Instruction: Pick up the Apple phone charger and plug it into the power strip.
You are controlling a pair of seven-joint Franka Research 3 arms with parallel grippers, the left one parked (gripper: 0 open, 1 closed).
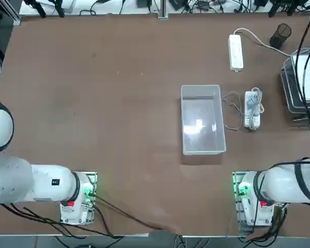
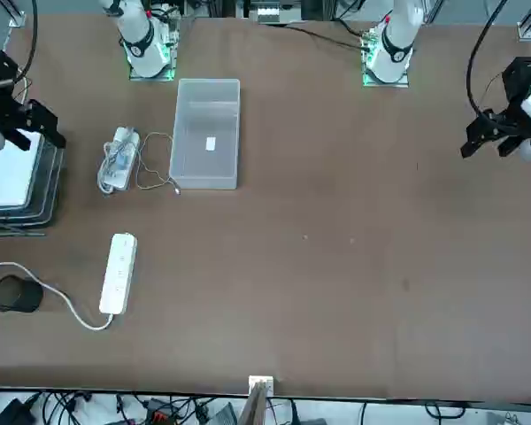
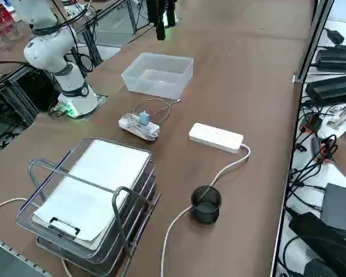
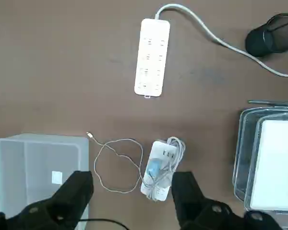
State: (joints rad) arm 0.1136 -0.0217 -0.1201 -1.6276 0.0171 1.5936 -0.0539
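Hanging wide open and empty, the right gripper is high over the table near the plastic box. Right of the box, the charger lies atop the bundled strip; its block should be light, hard and slightly slippery (the cable floppy), best pinched by its sides. Beyond the box waits the power strip.

The top view looks straight down on the table; the front view faces it from across.
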